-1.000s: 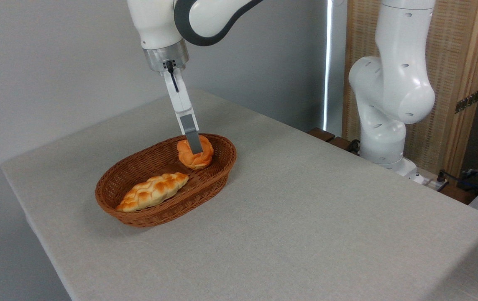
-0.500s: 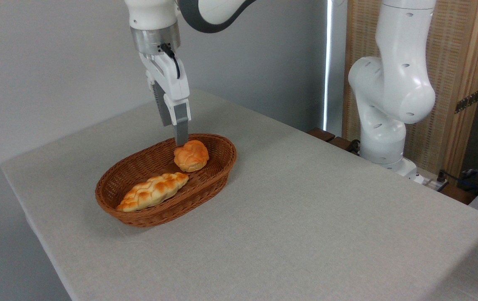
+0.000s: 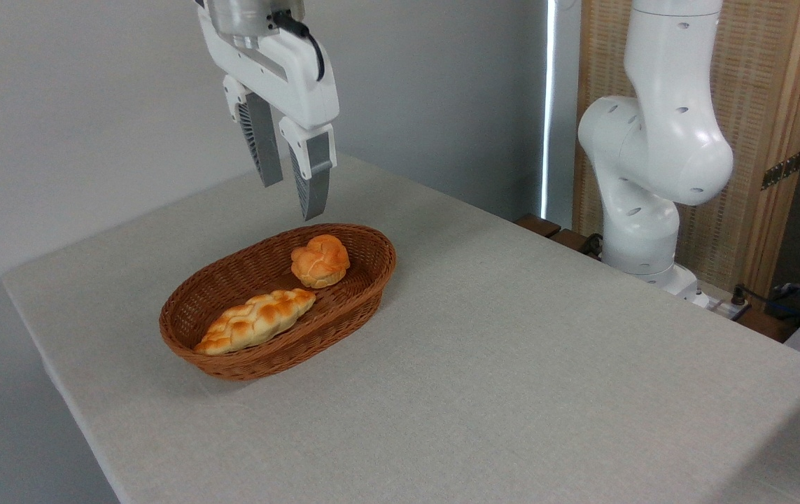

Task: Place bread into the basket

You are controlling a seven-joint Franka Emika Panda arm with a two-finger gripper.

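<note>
A: Where was the bread [image 3: 320, 260]?

B: Sitting in the basket [image 3: 274, 357], up at its 2 o'clock end, beside a braided loaf [image 3: 255, 320]. The gripper [image 3: 291, 196] hung above at 12, fingers spread, holding nothing.

A: Tricky to grab?

B: Probably light and squishy with a glossy crust. I'd pinch its sides gently.

small orange-gold knotted bun [image 3: 320, 260] sits in far end of oval brown wicker basket [image 3: 232, 364], gripper lifted away.
</note>
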